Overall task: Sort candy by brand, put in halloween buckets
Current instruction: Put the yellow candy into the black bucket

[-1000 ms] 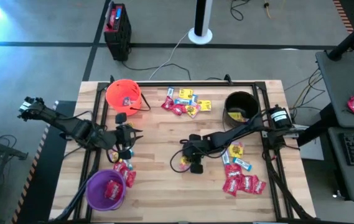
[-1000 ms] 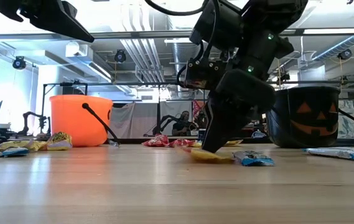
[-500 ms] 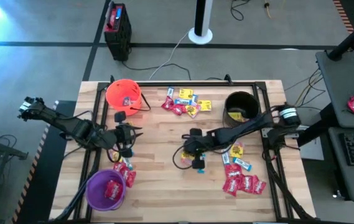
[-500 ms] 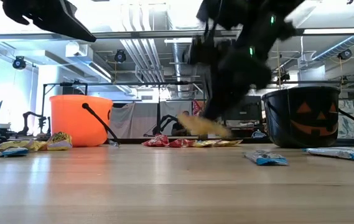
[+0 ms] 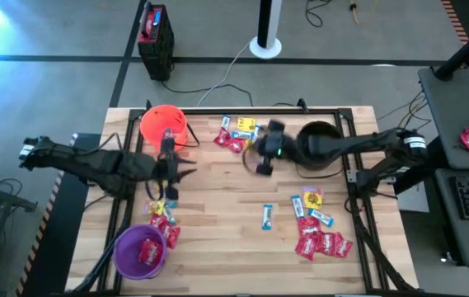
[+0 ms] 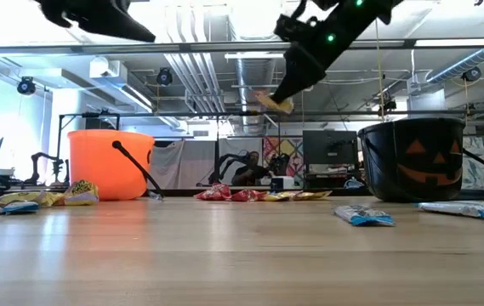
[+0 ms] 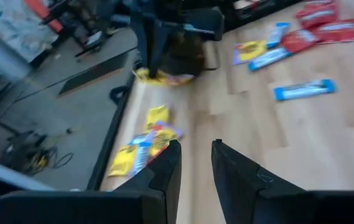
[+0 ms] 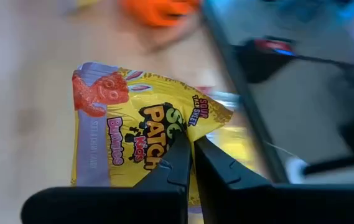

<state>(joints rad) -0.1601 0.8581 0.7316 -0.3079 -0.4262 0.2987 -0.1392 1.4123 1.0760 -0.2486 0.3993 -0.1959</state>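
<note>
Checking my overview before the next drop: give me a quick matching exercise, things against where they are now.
Things:
1. yellow packet
2. orange bucket
3. purple bucket
4. black bucket

Places:
A. far left of the table
B. near left corner
C. far right of the table
D. pinched in the right gripper, lifted off the table

Pairs: 1-D, 2-A, 3-B, 4-C

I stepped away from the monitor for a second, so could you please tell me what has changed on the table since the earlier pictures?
The right tool closed on a yellow packet at mid-table, lifted it and swung toward the black bucket. The blue-and-white packet it had hidden now lies in the open. The left tool rose and shifted toward the orange bucket, with nothing between its fingers. The buckets, including the purple bucket, and the other candy stayed put.
</note>
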